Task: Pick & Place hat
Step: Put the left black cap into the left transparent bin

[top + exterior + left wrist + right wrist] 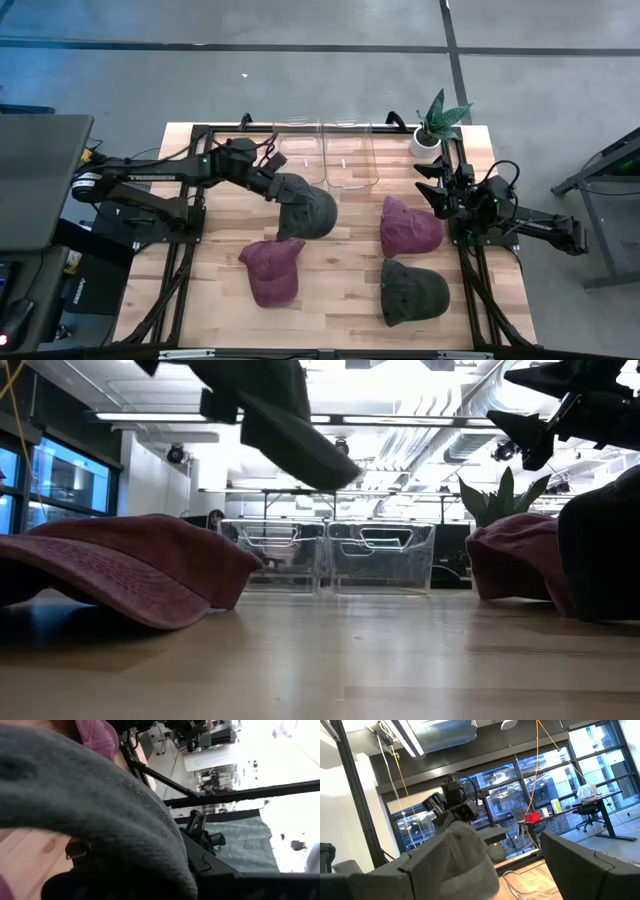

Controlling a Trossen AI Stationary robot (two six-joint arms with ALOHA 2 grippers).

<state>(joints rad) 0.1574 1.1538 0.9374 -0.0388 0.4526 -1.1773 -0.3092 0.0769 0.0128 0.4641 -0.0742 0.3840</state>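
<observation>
Left gripper (275, 190) is gripping, apparently, the grey hat (305, 207) aloft; right gripper (436, 195) is idling wide.

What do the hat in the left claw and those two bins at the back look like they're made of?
Dark grey hat, held by the left claw: soft cloth, likely brushed cotton or wool felt; matte, fuzzy surface in the left wrist view, and it droops limply.
Two bins: clear rigid plastic, probably acrylic; glossy, see-through walls with bright edge highlights.
Table: light wood planks, visible grain and seams.
</observation>
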